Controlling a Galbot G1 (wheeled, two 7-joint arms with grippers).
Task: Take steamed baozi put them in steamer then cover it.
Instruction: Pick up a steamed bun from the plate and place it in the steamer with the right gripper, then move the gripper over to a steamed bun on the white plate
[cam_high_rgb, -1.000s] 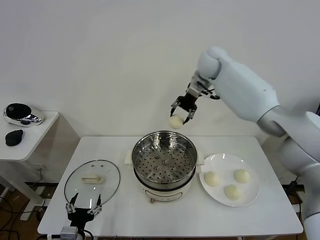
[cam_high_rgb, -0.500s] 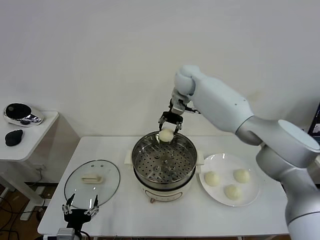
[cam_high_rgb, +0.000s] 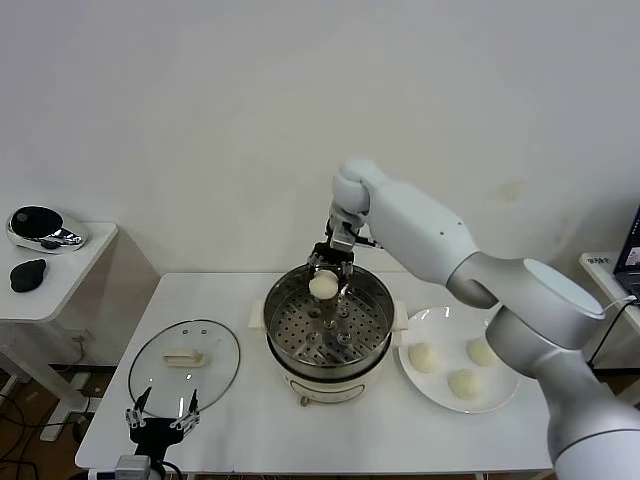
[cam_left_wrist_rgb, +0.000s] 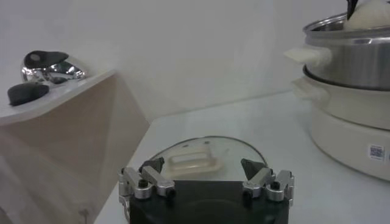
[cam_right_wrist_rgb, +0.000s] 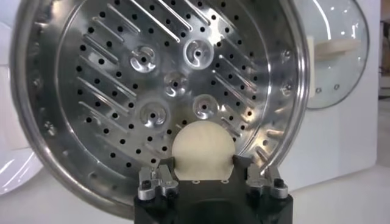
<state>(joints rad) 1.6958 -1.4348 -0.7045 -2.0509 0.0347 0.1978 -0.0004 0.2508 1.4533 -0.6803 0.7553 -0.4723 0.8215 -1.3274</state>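
Observation:
My right gripper (cam_high_rgb: 325, 283) is shut on a cream-white baozi (cam_high_rgb: 322, 286) and holds it just over the far rim of the steel steamer (cam_high_rgb: 285, 345), above the perforated tray. In the right wrist view the baozi (cam_right_wrist_rgb: 203, 149) sits between the fingers over the tray (cam_right_wrist_rgb: 122, 91). Three more baozi (cam_high_rgb: 424, 357) lie on the white plate (cam_high_rgb: 500, 397) right of the steamer. The glass cover (cam_high_rgb: 184, 367) with its cream handle lies flat on the table left of the steamer. My left gripper (cam_high_rgb: 161, 412) is open and empty at the table's front edge, just in front of the cover (cam_left_wrist_rgb: 198, 163).
A low side table (cam_high_rgb: 60, 270) stands at the far left with a chrome-and-black object (cam_high_rgb: 40, 227) and a dark object (cam_high_rgb: 28, 274) on it. The white wall stands close behind the table.
My right gripper has carried the baozi leftward and down, from above and behind the steamer to just over its far rim. The left arm has barely moved.

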